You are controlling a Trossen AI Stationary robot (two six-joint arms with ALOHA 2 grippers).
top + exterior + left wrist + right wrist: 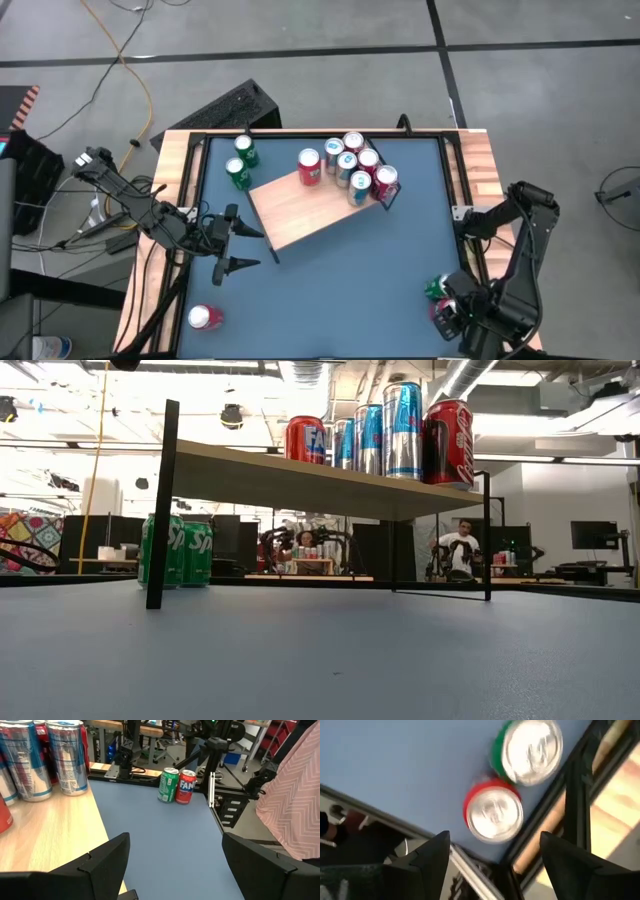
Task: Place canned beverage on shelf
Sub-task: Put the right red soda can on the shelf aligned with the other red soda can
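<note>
left gripper (232,240) open, empty, left of centre by the shelf (300,212) edge. sprite cans (175,550) beside shelf, upper left. fanta can (305,439) and coca-cola can (447,443) on top. right gripper (455,312) open over a red can (493,810), lower right.

Six cans (352,165) stand on the shelf's (300,210) far end.

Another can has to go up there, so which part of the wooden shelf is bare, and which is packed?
The light wood shelf is bare on its half toward the open left gripper. Its far end is crowded: red and silver-blue cans stand clustered there.
</note>
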